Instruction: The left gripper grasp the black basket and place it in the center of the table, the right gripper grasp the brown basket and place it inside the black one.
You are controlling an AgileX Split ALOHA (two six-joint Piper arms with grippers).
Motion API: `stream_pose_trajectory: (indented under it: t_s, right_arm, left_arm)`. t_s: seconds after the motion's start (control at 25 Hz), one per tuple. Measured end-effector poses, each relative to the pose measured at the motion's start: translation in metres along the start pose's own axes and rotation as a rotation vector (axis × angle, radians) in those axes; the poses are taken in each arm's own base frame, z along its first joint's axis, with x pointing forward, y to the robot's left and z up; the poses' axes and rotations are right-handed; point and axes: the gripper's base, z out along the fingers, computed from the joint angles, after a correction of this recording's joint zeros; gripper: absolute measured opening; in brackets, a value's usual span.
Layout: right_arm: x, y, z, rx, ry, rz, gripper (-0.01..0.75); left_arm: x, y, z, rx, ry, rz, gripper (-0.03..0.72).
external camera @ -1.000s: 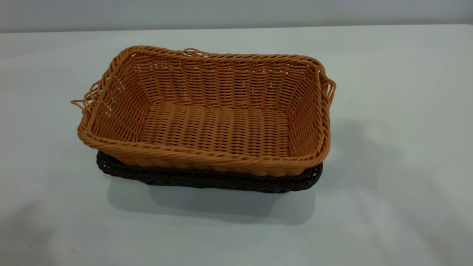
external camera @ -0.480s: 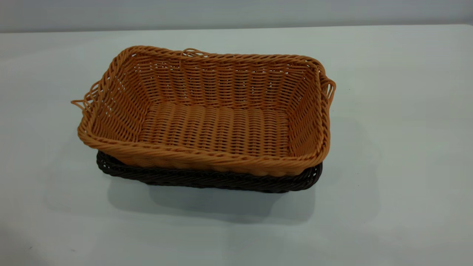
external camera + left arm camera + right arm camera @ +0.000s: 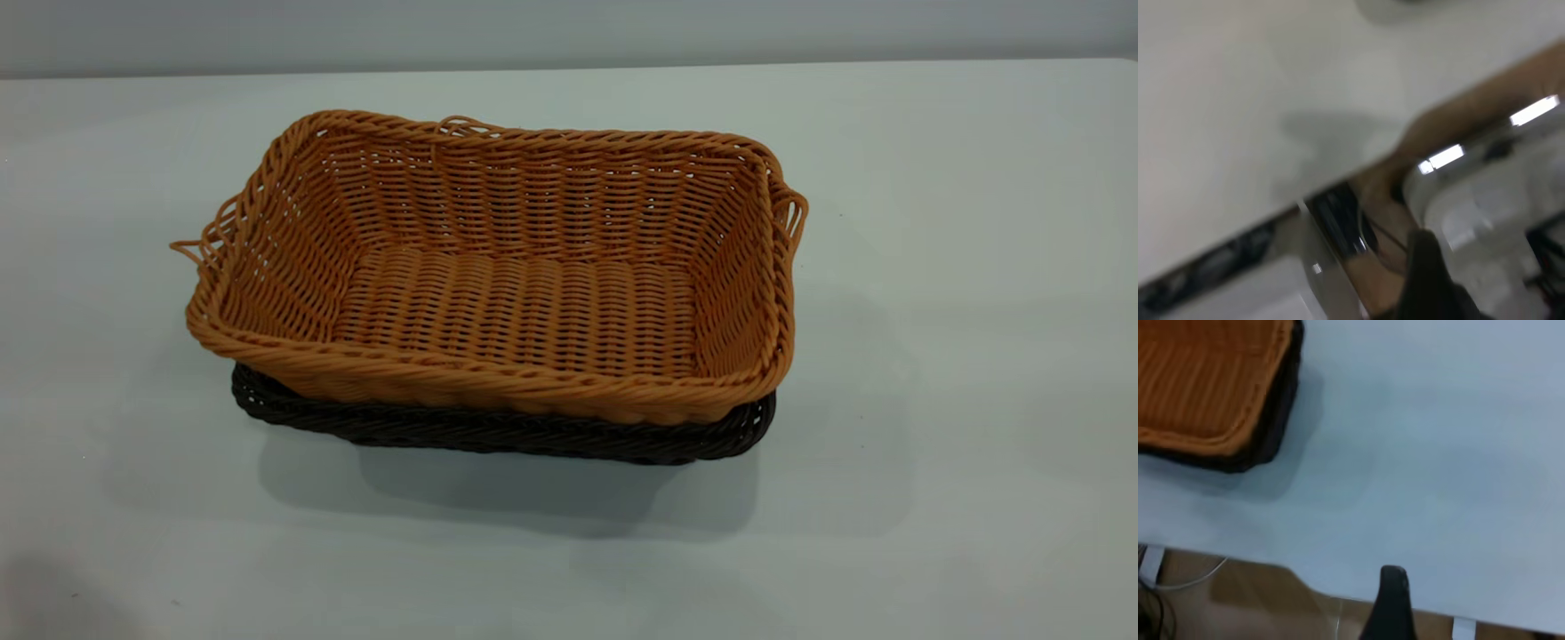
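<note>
While both arms sit off the desk (image 3: 960, 178), I can't tell how their jaws stand. My brown basket (image 3: 498, 267) nests inside the black basket (image 3: 498, 436), mid-desk.

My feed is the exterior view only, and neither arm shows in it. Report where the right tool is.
Observer: In the right wrist view, the right tool sits at the edge of the table, well apart from both baskets.
Operator: Now the left tool.
Observer: The left wrist view shows the left tool out past the table's edge, with no basket in sight.
Operator: Check the nesting from the right side.
Observer: From the right wrist view, the wall of the black basket wraps around a corner of the brown basket, and the brown rim sits above the black one.
</note>
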Motion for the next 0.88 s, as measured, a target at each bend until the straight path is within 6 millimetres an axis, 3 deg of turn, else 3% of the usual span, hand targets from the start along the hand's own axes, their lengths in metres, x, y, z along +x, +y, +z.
stream_pose_trajectory:
  t_s: [0.2,0.32,0.72,0.88]
  right_arm:
    - [0.0,0.007,0.0,-0.074,-0.007,-0.06,0.563]
    - [0.0,0.009,0.0,-0.1,-0.005,-0.057,0.563]
    - [0.0,0.011,-0.001,-0.12,-0.005,-0.045,0.563]
    - [0.001,0.01,-0.003,-0.047,-0.049,0.043,0.563]
  left_arm:
    - [0.04,-0.006,0.024,0.01,0.026,-0.016,0.455]
    - [0.059,-0.01,0.031,0.01,-0.05,-0.031,0.455]
    - [0.106,-0.021,0.004,-0.04,-0.46,-0.03,0.455]
    - [0.124,-0.025,-0.001,-0.059,-0.591,-0.017,0.455]
